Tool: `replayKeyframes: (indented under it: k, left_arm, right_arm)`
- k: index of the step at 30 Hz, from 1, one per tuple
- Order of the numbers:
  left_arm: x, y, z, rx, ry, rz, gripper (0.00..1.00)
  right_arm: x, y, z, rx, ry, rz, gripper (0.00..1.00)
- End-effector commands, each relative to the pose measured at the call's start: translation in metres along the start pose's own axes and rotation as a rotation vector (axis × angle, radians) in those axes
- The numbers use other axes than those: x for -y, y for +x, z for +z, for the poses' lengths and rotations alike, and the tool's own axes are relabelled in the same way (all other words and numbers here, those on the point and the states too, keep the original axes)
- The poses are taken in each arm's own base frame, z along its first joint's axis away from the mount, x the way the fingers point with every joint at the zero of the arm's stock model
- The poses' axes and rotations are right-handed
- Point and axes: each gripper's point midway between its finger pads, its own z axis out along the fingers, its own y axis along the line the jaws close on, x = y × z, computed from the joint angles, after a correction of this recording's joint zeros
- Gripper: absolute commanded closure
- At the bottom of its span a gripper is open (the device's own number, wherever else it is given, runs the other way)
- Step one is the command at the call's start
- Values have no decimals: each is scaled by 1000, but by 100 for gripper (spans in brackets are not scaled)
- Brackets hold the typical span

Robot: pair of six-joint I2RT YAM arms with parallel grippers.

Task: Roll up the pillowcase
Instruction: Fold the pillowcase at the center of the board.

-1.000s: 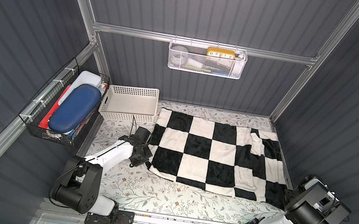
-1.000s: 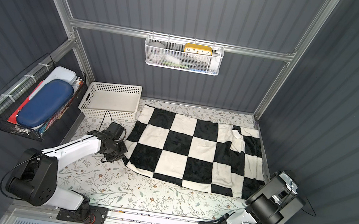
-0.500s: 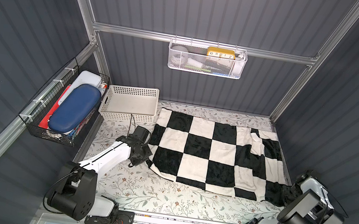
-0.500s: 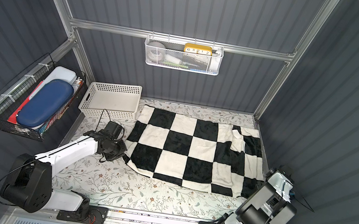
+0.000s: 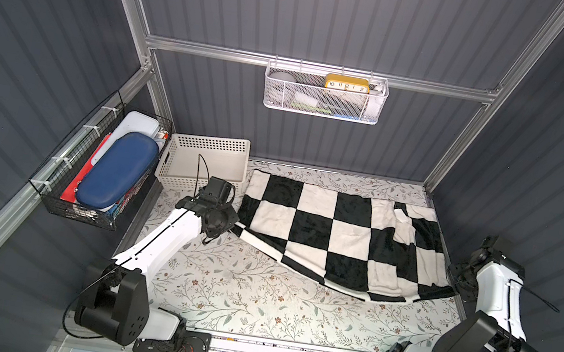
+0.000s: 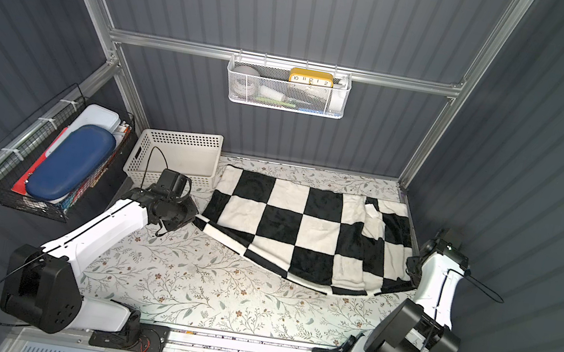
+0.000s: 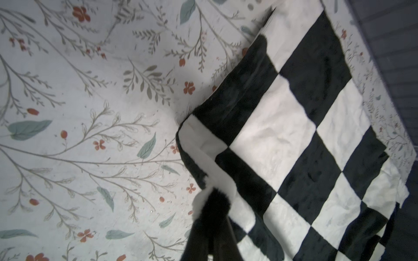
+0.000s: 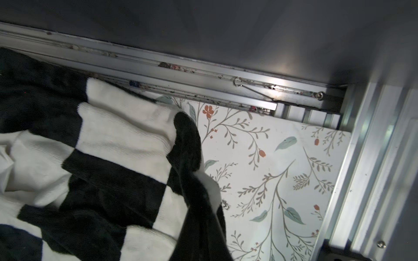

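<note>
Where the bench (image 5: 252, 296) with its floral cover fills the floor of the cell, the black-and-white checkered pillowcase (image 5: 340, 237) lies spread over its back right part, unrolled, as both top views show (image 6: 301, 234). Its far edge runs just short of the bench's back edge, its right side reaches the bench's right edge, and a loose fold lies on its right third. 2 arms hold its near corners. The left gripper (image 5: 233, 229) is closed tight on the near left corner, which the left wrist view shows bunched in its grip and raised off the cover. The right gripper (image 5: 454, 287) is closed likewise on the near right corner, by the bench's right edge. Between them the near edge sags toward the cover. A black wire basket (image 5: 74, 206) on the left wall carries a blue case (image 5: 116, 172). A white perforated basket (image 5: 176, 171) stands in the bench's back left corner, just beside the pillowcase. A white mesh basket (image 5: 323, 106) on the back wall holds a yellow clock (image 5: 346, 84).
</note>
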Motion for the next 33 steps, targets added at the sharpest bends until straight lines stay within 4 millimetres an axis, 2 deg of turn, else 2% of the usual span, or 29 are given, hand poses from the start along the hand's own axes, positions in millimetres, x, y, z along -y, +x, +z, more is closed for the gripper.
replayKeyframes:
  k: [1, 7, 12, 19, 21, 27, 30, 33]
  left_arm:
    - [8, -22, 0, 53, 0, 25, 100]
    - [43, -54, 7, 110, 61, 44, 100]
    - [83, -89, 11, 154, 125, 57, 100]
    - [101, -103, 14, 174, 159, 76, 100]
    - [104, -103, 17, 174, 166, 76, 100]
    - [119, -119, 19, 213, 188, 100, 100]
    - [126, -121, 30, 194, 197, 117, 100]
    - [136, -131, 43, 202, 196, 129, 100]
  right_arm:
    - [-7, -10, -6, 14, 3, -10, 100]
    - [-36, -34, -8, 57, -81, 54, 100]
    - [-68, -49, -3, 87, -190, 100, 100]
    - [-108, -47, 1, 103, -303, 111, 100]
    - [-121, -49, -4, 127, -344, 119, 100]
    - [-167, -69, -19, 191, -451, 107, 100]
    - [-183, -82, -16, 227, -462, 110, 100]
    - [-194, -87, -4, 216, -435, 91, 100]
